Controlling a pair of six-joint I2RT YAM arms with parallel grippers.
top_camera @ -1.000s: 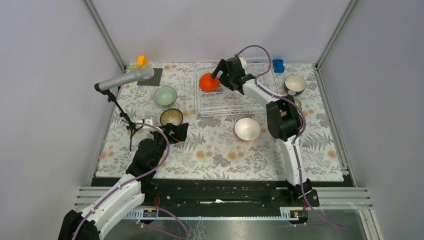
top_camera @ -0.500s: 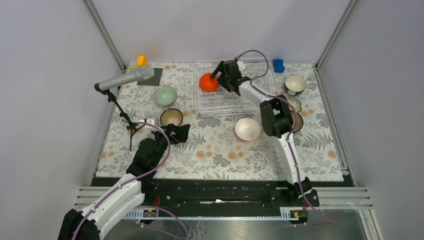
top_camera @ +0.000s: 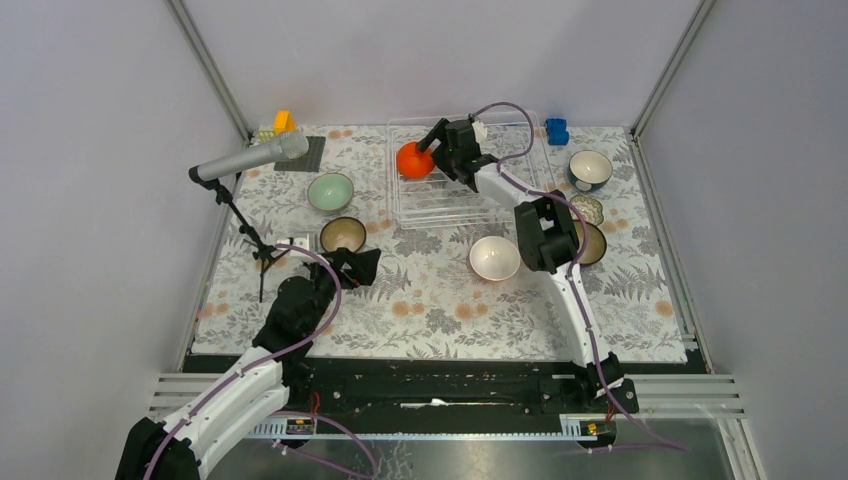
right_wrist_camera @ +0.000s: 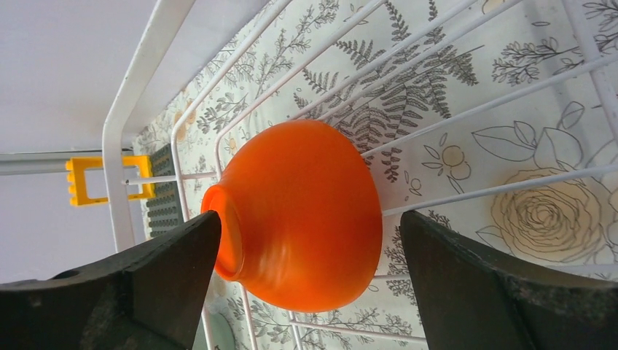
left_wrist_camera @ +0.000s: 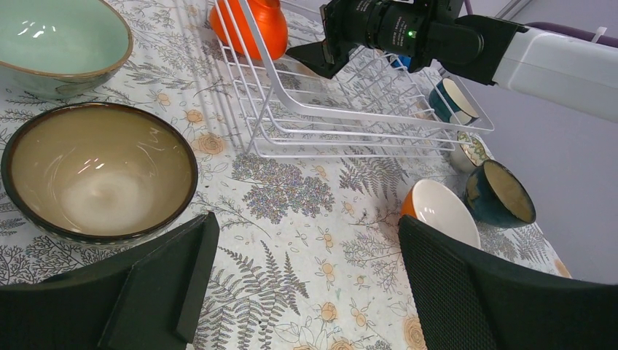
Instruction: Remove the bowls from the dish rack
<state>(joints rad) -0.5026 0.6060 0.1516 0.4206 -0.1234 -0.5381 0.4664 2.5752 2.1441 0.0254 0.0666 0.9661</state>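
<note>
The white wire dish rack [top_camera: 450,205] stands at the back middle of the table. One bright orange bowl [top_camera: 411,161] lies on its side in the rack's left end. My right gripper [top_camera: 430,152] is open and straddles that bowl [right_wrist_camera: 306,211]; the left fingertip [right_wrist_camera: 197,240] sits by its base and the right fingertip stands apart from its rim. Rack wires [right_wrist_camera: 111,157] run under the bowl. My left gripper [top_camera: 357,265] hangs open over the table beside a dark brown bowl [top_camera: 342,234], with nothing between its fingers [left_wrist_camera: 306,226].
On the table lie a mint bowl [top_camera: 330,191], an orange bowl with a white inside [top_camera: 494,257], two teal bowls [top_camera: 590,169] [top_camera: 590,243] and a small patterned bowl [top_camera: 588,209]. A microphone on a stand [top_camera: 250,158] is at the left. A yellow block [top_camera: 284,121] and a blue block [top_camera: 556,130] sit at the back.
My right gripper has slid left and farther back around the orange bowl, which shifted slightly left. The left arm has stayed still.
</note>
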